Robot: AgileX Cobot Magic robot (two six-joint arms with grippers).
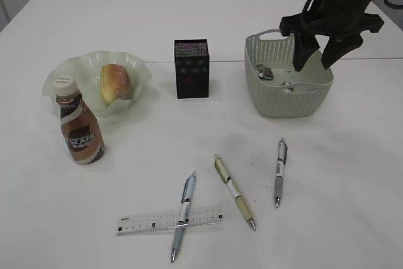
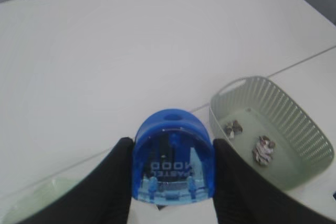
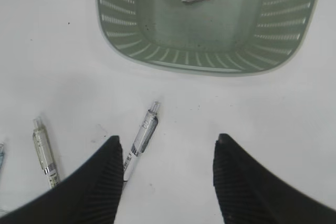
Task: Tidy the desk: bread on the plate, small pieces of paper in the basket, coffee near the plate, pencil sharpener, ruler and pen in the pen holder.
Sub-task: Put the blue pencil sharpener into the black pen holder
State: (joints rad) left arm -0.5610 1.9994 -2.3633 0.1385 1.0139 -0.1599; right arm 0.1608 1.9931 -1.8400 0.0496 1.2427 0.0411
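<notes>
The blue pencil sharpener (image 2: 173, 163) sits pinched between the left jaws (image 2: 173, 182), low in the middle of the left wrist view, up above the tabletop (image 2: 105, 51). The black pen holder (image 1: 191, 68) stands in the middle of the exterior view; it's only partly visible from that wrist. The right jaws (image 3: 165, 182) are wide and empty, nearest the grey pen (image 3: 140, 141), which points up toward the basket (image 3: 210, 66).

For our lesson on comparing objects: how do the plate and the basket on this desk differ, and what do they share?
The plate is shallow with a wavy rim; the basket is deep with straight slotted walls. The plate holds bread; the basket holds crumpled paper. The plate sits left of the dark pen holder, the basket right. Both are pale green.
</notes>
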